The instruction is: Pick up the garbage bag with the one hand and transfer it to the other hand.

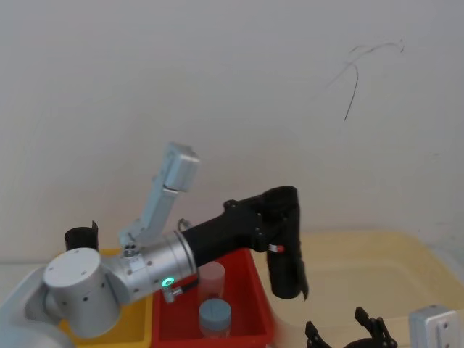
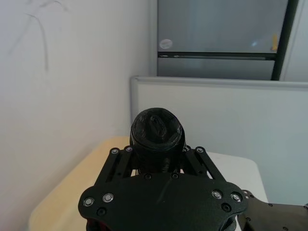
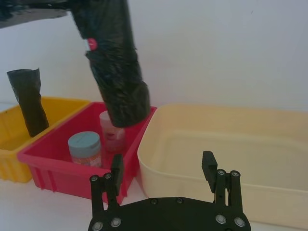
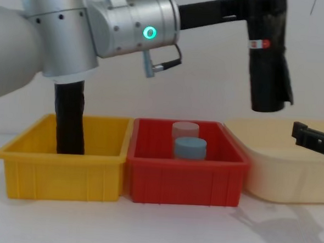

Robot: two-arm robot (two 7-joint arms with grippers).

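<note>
A: Head view first. Whereabouts of the garbage bag (image 1: 286, 264)?

B: Up in the air, touching no bin. Close to upright, lower end above the border between the red bin (image 1: 246, 304) and the cream tub (image 1: 377, 261).

A: Held by what?

B: By the left gripper (image 1: 275, 217), at the end of the silver arm (image 1: 148, 264) with the glowing green ring (image 1: 168, 283). Clamped near the bag's upper end, just above the red-and-white label band (image 1: 278, 248).

A: And from the left wrist?

B: Fingers (image 2: 118, 163) pressed against both sides of the roll, crinkled top end poking up between them.

A: Right gripper (image 3: 162, 168)?

B: Low, on the robot's side of the cream tub, below the bag and well apart from it. Fingers (image 3: 117, 168) spread wide, nothing between them.

A: Rest of the bins, from the chest?

B: Second black roll (image 4: 70, 118), no band, standing in the yellow bin (image 4: 59, 176), leaning slightly. Two jars in the red bin, just beside each other: blue-lidded jar (image 4: 190, 148) nearer, clear jar (image 4: 184, 128) behind.
</note>
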